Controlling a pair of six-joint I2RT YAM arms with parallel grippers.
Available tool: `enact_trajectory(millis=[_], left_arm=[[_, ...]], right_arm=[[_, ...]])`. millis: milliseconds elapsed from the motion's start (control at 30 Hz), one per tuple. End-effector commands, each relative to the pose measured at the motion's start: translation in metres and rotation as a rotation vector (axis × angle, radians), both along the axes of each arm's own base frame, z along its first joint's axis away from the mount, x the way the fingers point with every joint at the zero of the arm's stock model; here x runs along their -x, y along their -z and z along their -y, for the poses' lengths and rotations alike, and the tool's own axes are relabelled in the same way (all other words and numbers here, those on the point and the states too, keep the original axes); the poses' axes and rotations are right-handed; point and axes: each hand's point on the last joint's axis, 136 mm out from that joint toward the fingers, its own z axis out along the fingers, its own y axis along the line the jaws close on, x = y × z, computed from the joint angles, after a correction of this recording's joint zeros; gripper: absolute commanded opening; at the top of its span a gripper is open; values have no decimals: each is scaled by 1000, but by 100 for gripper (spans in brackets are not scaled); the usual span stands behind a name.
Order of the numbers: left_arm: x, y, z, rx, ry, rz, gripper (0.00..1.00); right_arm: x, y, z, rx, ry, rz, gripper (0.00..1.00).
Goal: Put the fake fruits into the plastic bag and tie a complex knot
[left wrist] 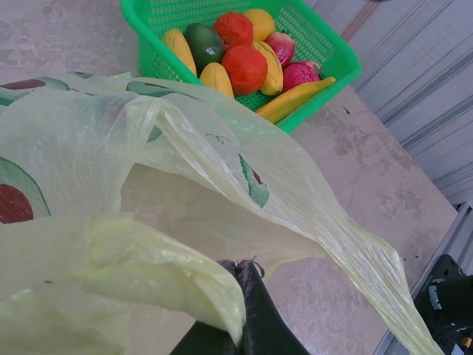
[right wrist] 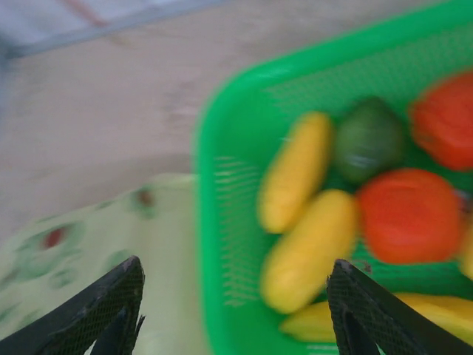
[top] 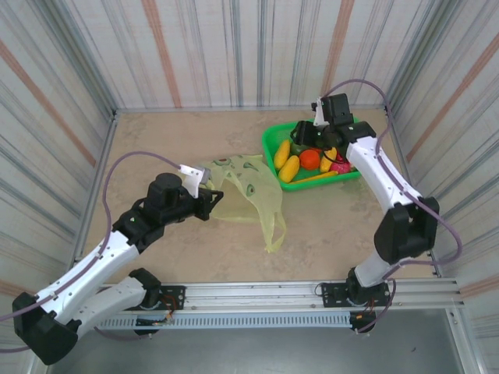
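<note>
Over the green basket point(top: 270, 148), the right gripper point(right wrist: 236, 266) hangs jaws apart above the fake fruits point(top: 310, 160); the left gripper point(top: 210, 196) clamps the plastic bag point(top: 245, 187) beside it. Centring on one fruit should help.

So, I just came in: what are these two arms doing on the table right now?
The left arm's fingers are shut on an edge of the plastic bag, lifting it so that its mouth faces away from the green basket. The right arm's fingers are open and hover above the basket, holding nothing. The fake fruits lie in the basket, and I see none in the bag, which is not tied.
</note>
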Motion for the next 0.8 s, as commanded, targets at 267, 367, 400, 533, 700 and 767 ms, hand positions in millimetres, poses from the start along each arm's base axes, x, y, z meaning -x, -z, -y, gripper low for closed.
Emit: enact_trajectory(millis=[267, 367, 400, 533, 700, 767], left_arm=[[2, -10, -1, -3, 3, 20, 0], [2, -12, -2, -7, 5, 29, 0], [2, -12, -2, -7, 6, 29, 0], [3, -16, -1, -6, 16, 35, 0], [3, -17, -2, -14, 12, 44, 0], [3, -17, -3, -15, 7, 44, 0]], right_arm=[[-25, 109, 54, 314, 184, -275, 92], [-32, 124, 52, 309, 165, -305, 93], [-34, 129, 52, 304, 160, -315, 93], [-39, 146, 41, 243, 119, -356, 91], [-35, 163, 36, 221, 128, -409, 84], [-33, 166, 39, 224, 138, -412, 80]])
